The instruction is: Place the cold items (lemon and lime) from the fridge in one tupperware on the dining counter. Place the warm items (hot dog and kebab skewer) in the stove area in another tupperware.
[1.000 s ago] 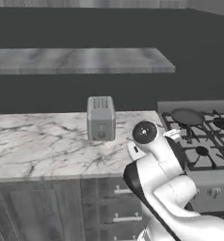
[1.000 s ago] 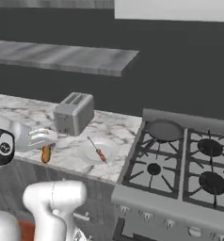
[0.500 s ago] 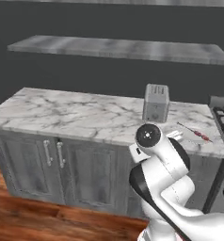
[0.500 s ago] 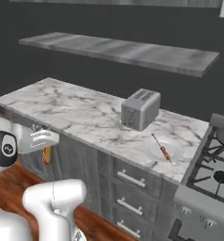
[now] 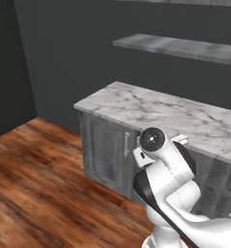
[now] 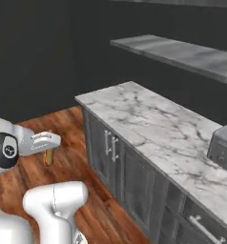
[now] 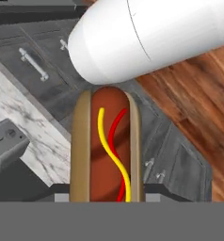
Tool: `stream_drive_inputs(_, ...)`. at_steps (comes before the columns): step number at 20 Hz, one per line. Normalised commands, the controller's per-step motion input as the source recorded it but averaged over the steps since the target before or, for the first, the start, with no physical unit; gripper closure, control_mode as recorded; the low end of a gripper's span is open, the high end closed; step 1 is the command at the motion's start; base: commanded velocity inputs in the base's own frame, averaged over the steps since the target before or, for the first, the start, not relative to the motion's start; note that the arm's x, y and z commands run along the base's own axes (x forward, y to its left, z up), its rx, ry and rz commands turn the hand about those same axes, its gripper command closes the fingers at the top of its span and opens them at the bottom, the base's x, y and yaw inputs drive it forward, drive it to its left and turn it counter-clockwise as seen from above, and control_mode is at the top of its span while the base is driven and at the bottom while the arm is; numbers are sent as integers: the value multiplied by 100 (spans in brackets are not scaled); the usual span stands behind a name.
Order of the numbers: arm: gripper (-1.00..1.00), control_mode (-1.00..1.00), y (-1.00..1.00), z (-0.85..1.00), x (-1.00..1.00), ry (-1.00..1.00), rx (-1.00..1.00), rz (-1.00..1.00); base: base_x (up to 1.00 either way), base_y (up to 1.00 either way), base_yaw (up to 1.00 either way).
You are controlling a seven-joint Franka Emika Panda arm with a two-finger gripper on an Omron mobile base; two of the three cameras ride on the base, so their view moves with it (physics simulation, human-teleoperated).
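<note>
The claw (image 6: 48, 148) is clamped on the hot dog (image 7: 107, 146), carried in the air above the wood floor (image 6: 70, 124), just off the end of the marble counter (image 6: 153, 124). In the hand view the bun's long axis runs straight out along the fingers, one end deep between them; in the right base view it hangs downward below the claw. So the hot dog looks picked but not yet boxed; no tupperware shows, and every drop-off seems left to do.

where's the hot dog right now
The hot dog is held in the gripper: it stands between the fingers in the hand view, and in the right base view it hangs over the wood floor, left of the marble counter.
</note>
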Motion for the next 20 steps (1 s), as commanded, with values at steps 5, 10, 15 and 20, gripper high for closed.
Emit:
stream_drive_inputs(5, 100, 100, 0, 0, 0, 0, 0, 0, 16, 35, 70)
stream_drive_inputs(10, 100, 100, 0, 0, 0, 0, 0, 0, 46, 25, 65)
stream_drive_inputs(15, 100, 100, 0, 0, 0, 0, 0, 0, 52, 9, 71)
stream_drive_inputs(20, 100, 100, 0, 0, 0, 0, 0, 0, 47, 1, 74)
